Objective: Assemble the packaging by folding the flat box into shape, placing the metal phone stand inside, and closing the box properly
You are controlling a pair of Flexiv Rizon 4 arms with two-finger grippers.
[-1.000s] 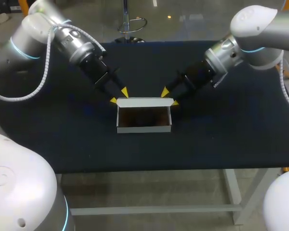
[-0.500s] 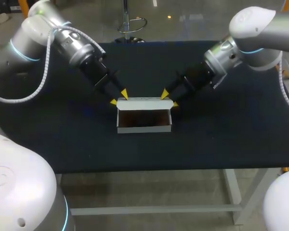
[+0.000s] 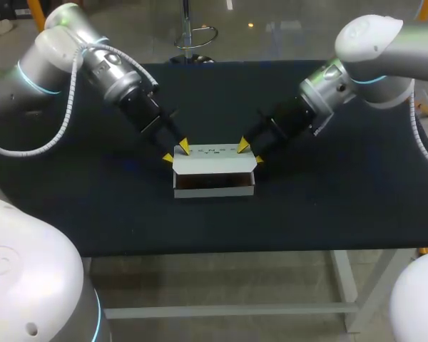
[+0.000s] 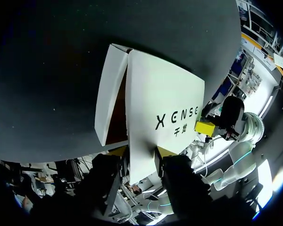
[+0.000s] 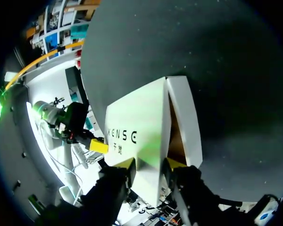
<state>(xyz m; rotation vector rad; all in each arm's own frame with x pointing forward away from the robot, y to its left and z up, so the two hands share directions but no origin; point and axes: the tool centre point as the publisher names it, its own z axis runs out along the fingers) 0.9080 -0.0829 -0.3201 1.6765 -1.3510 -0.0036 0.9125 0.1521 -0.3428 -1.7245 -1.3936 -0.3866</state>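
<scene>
now both jaws stand apart, straddling the lid (image 3: 214, 162) tilted over the white box (image 3: 214, 190).

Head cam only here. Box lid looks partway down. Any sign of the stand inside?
Observer: None. Left wrist view shows just a wedge of brown interior between the lid and the front wall; no stand in that gap.
Operator: Is the left end effector clamped on the lid?
Observer: No. It's open; the lid's near end runs between its spread fingers.
Operator: Right one?
Observer: Same in the right wrist view: right end effector open, the lid's other end between its fingers.
</scene>
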